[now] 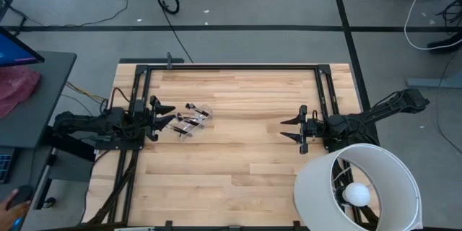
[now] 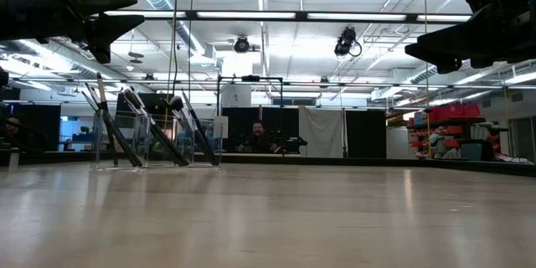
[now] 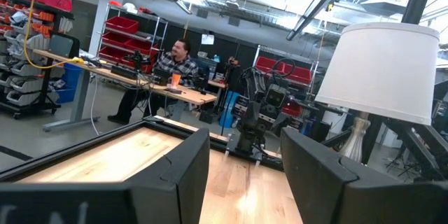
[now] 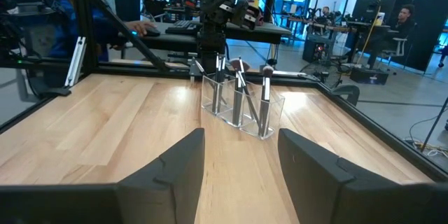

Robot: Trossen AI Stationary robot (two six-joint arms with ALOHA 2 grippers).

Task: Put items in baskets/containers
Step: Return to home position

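A small clear container (image 1: pixel 193 120) stands on the left part of the wooden table, and several dark-handled makeup brushes (image 2: pixel 172 130) stand in it. They lean against its walls, bristle ends up. The right wrist view shows the container (image 4: pixel 241 108) with the brushes (image 4: pixel 265 98) from across the table. My left gripper (image 1: pixel 170 114) is open and hangs above the table just left of the container, touching nothing. Its fingers frame the left wrist view (image 3: pixel 245 175), where the container is out of view. My right gripper (image 1: pixel 283 129) is open above the table's right part, pointing toward the container (image 4: pixel 241 171).
A big white lamp shade (image 1: pixel 357 188) stands at the table's near right corner and also shows in the left wrist view (image 3: pixel 381 70). A black frame (image 1: pixel 231 66) runs along the table's far edge and sides. Bare wood lies between the container and the right gripper. People sit at desks beyond the table.
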